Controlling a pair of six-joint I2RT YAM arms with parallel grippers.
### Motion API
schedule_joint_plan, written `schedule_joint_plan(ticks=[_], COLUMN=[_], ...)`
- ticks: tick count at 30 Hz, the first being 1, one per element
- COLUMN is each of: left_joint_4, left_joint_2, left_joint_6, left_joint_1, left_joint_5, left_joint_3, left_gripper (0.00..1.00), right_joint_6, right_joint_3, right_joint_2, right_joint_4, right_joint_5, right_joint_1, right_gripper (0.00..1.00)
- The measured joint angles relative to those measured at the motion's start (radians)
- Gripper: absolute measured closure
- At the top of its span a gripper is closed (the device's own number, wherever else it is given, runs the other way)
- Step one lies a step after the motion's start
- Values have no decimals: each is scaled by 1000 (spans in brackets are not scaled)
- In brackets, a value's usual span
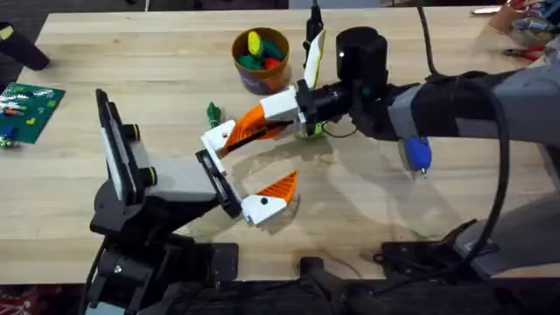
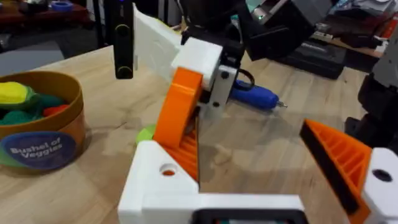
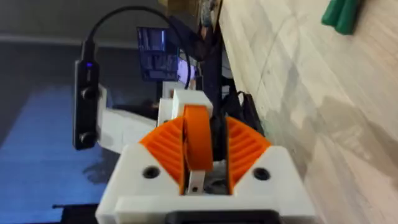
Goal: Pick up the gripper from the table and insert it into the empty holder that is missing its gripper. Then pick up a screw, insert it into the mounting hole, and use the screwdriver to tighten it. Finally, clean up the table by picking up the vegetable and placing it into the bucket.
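My right gripper point(image 1: 284, 118) reaches in from the right and is opening around the orange ribbed gripper point(image 1: 252, 129). The gripper's lower end sits against the white holder point(image 1: 219, 140) on the left arm's far jaw. In the left wrist view the gripper point(image 2: 177, 118) stands slanted in the holder point(image 2: 158, 183), and orange shows through the mounting hole point(image 2: 168, 169). My left gripper point(image 1: 254, 168) is open, its other jaw carrying an orange finger point(image 1: 280, 185). The dark green vegetable point(image 1: 213, 112) lies on the table point(image 1: 157, 70) near the bucket point(image 1: 261, 57). The blue screwdriver point(image 1: 416, 153) lies right of centre.
A lime green ring point(image 1: 311, 131) lies under the right wrist. A green circuit board point(image 1: 31, 105) rests at the left edge. Tools lie at the far right corner point(image 1: 525, 39). Black cables run along the front edge.
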Motion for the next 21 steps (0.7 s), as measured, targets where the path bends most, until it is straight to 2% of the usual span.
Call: schedule_joint_plan(ticks=[4,6,8,10,12,21], left_joint_4=[0,-1,-1,-1,-1,-1], left_joint_2=[0,0,0,0,0,0], left_joint_6=[13,18,18,18,18,18], left_joint_1=[-4,-4,-5,-5,-5,-5], left_joint_5=[17,21,25,27,29,29], left_joint_3=[0,0,0,0,0,0], left_gripper=[16,16,16,16,16,16], right_joint_6=[2,3,-1,0,0,0], right_joint_3=[0,0,0,0,0,0], right_joint_2=[0,0,0,0,0,0], right_joint_4=[-9,-9,-7,-8,-8,-8], right_joint_5=[18,22,23,22,19,-1], right_joint_1=[10,10,11,12,13,8], right_gripper=[508,301,143,49,12,7])
